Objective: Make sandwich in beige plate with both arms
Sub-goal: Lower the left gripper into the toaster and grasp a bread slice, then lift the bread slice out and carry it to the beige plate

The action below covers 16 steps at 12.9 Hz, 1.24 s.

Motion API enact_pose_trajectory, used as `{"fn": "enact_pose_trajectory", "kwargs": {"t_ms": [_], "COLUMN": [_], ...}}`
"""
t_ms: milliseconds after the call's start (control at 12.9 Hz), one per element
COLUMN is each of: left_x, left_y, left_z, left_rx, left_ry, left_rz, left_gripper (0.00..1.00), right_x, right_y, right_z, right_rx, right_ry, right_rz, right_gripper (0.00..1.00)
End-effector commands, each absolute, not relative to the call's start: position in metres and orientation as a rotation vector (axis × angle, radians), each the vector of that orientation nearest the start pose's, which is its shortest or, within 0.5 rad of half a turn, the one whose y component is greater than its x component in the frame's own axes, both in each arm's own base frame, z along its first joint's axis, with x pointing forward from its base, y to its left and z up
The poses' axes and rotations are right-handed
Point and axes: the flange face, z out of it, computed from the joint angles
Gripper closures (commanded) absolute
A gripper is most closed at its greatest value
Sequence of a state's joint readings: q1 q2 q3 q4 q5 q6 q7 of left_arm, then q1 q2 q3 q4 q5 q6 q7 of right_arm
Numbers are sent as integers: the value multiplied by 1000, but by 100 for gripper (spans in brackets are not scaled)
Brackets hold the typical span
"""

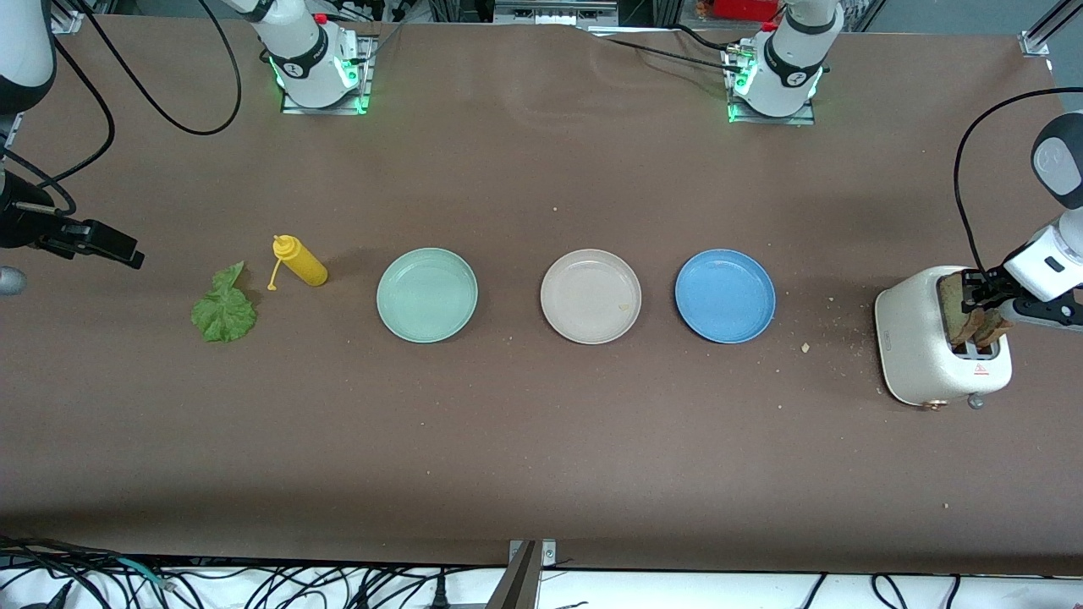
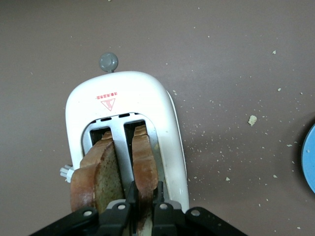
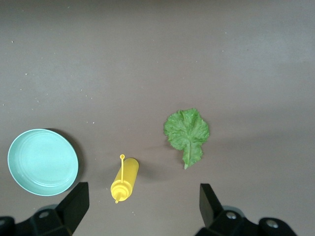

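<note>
One brown table (image 1: 541,457) is carrying everything. One white toaster (image 1: 918,351) is standing at the left arm's end of it, with two slices of brown bread (image 2: 106,174) sticking up from its two slots. Three round plates are lying in a row along the middle: one blue plate (image 1: 725,296) nearest the toaster, one beige plate (image 1: 590,296) in the middle, bare of food, and one mint-green plate (image 1: 427,294) toward the right arm's end. One green lettuce leaf (image 1: 223,309) is lying flat at the right arm's end, and one yellow squeeze bottle (image 1: 300,260) is lying on its side between the leaf and the mint-green plate. Many pale crumbs (image 2: 252,119) are dotting the table by the toaster.

The left gripper (image 2: 143,209) is reaching down onto the toaster, its fingers closing narrowly on one bread slice (image 2: 144,162). The right gripper (image 3: 142,204) is hovering with its fingers spread wide, holding nothing, over the bottle and leaf.
</note>
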<state>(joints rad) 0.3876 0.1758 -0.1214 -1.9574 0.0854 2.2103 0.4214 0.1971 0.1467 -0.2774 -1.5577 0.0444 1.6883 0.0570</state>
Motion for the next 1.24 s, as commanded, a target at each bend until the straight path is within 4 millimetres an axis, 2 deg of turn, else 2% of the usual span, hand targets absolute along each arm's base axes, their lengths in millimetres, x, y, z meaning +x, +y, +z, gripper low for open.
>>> {"fn": "enact_pose_trajectory", "kwargs": {"t_ms": [0,232,309,387,464,619,774,928,1006,1160], "left_x": [582,589,591,596,598,604,612,621,621,625], "left_y": [167,165,156,134,116,58,8,-42,-80,-126], "left_z": [440,496,513,529,536,535,518,484,475,440], "left_rx": [-3024,-3023,-3028,-3032,-3054,-3092,-3208,-3320,-3379,-3596], "left_ry": [343,373,390,436,478,619,682,675,716,660], "left_rz": [-36,9,29,41,59,60,66,152,178,308], "left_gripper": [100,100,100,100,100,100,100,100,100,100], "right_x": [599,599,599,599,599,599,599,598,600,596], "right_y": [-35,-34,-34,-35,-34,-36,-37,-41,-43,-50], "right_z": [562,562,562,562,562,562,562,562,554,549], "right_rx": [-3118,-3117,-3117,-3117,-3116,-3116,-3118,-3121,-3122,-3116], "right_ry": [215,213,213,217,224,222,217,217,220,244], "right_rz": [16,13,13,13,13,13,13,20,46,109], "right_gripper": [1,1,1,1,1,1,1,1,0,0]}}
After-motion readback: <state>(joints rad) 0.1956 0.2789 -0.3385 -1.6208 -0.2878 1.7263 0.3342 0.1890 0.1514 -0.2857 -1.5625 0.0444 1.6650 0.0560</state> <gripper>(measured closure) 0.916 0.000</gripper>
